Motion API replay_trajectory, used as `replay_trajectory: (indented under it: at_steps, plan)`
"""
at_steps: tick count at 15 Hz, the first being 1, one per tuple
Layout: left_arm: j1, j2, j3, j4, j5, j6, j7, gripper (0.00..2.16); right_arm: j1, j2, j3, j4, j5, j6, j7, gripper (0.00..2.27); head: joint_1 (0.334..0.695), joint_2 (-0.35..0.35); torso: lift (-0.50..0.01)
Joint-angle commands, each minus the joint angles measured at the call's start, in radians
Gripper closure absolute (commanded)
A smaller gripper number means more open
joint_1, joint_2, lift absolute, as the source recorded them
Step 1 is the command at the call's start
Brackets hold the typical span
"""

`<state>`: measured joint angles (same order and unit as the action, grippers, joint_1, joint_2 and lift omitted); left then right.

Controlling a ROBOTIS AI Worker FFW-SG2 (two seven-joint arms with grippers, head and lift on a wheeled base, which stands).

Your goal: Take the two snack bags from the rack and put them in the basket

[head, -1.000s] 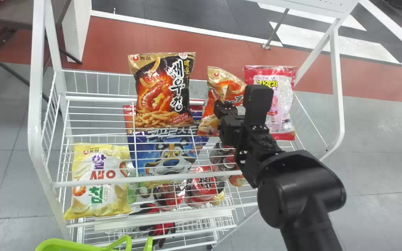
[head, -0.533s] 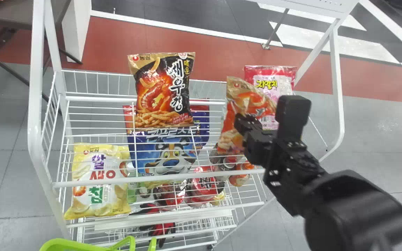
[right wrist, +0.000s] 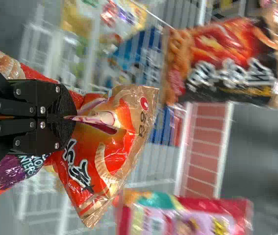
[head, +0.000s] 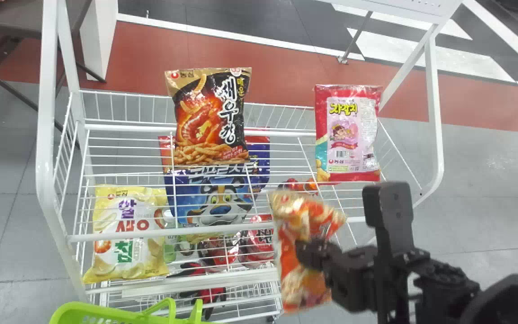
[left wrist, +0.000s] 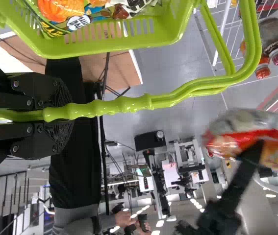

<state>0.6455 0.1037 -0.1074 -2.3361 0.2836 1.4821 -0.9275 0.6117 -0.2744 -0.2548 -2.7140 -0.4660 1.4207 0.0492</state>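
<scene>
An orange snack bag [head: 290, 274] is grasped by the right gripper [head: 305, 253], its foil pinched between the 2 fingertips and creased where it is squeezed. The bag is held tilted in the air, seen against the front right part of the white wire rack [head: 124, 237], with the basket [head: 72, 309] to its left, near the rack's front left corner. In the left wrist view, the basket's green handle [left wrist: 129, 104] is clenched by the left gripper [left wrist: 64, 115], with 1 finger on each side of it. An orange packet [left wrist: 63, 9] is contained in the basket.

On the rack, 4 other bags can be seen: a black snack bag [head: 209, 114] is propped upright at the back, a blue bag [head: 216, 200] is placed just below it in the head view, a yellow bag [head: 126, 229] is set at the front left, and a pink bag [head: 348, 135] is stood at the right. Below, a red-and-black glove [head: 207, 294] is also seen.
</scene>
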Motion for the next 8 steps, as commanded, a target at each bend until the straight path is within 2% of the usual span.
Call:
replay_trajectory:
  at_steps: [1, 4, 8]
  plan:
    - [-0.001, -0.004, -0.009, -0.005, 0.000, -0.004, 0.013, 1.87, 0.037, 0.018, -0.014, -0.006, -0.042, 0.079, 0.037, 2.22, 0.695, -0.350, -0.011]
    - [-0.012, -0.007, -0.009, -0.028, 0.012, -0.004, 0.029, 1.87, 0.056, 0.018, 0.008, -0.006, -0.100, 0.151, 0.040, 2.22, 0.695, -0.350, -0.011]
    - [-0.023, -0.007, -0.002, -0.042, 0.040, -0.004, 0.049, 1.87, 0.062, 0.015, 0.131, 0.033, -0.082, 0.151, 0.038, 2.22, 0.695, -0.350, -0.011]
